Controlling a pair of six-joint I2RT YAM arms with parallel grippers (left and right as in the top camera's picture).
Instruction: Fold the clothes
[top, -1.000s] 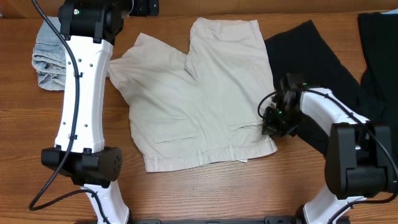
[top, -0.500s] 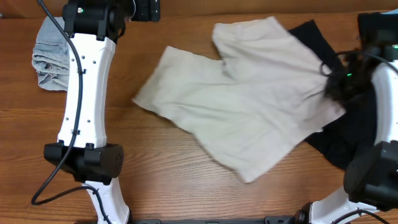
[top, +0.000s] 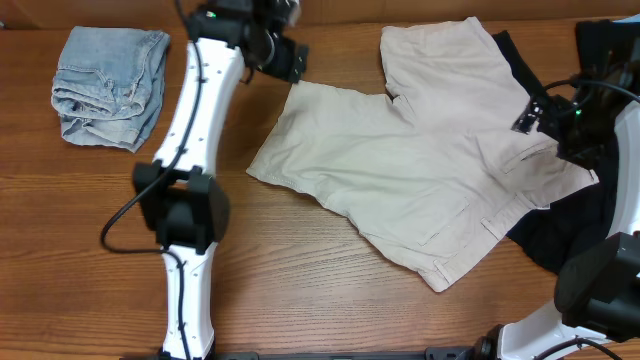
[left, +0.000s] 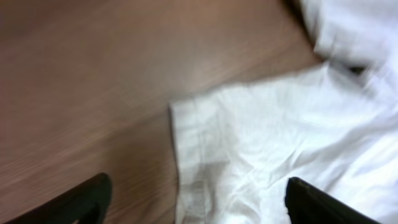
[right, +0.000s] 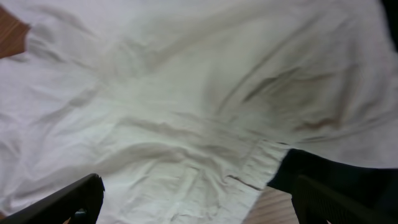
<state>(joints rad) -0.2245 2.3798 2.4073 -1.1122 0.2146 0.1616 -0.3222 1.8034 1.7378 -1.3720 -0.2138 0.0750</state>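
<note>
Beige shorts lie spread flat and slanted across the middle and right of the table, their waistband end resting on a black garment. In the left wrist view a leg hem corner of the shorts lies below my open left gripper. From overhead, my left gripper hovers at the far edge of that leg. My right gripper is over the waistband side. It stands open in its wrist view, with the shorts beneath and nothing between the fingers.
Folded light-blue jeans sit at the far left. A second black garment lies at the far right corner. Bare wooden table runs along the front.
My right gripper dragged the shorts rightward, then opened and let them go. My left arm swung right toward the shorts' leg hem, uncovering the jeans.
</note>
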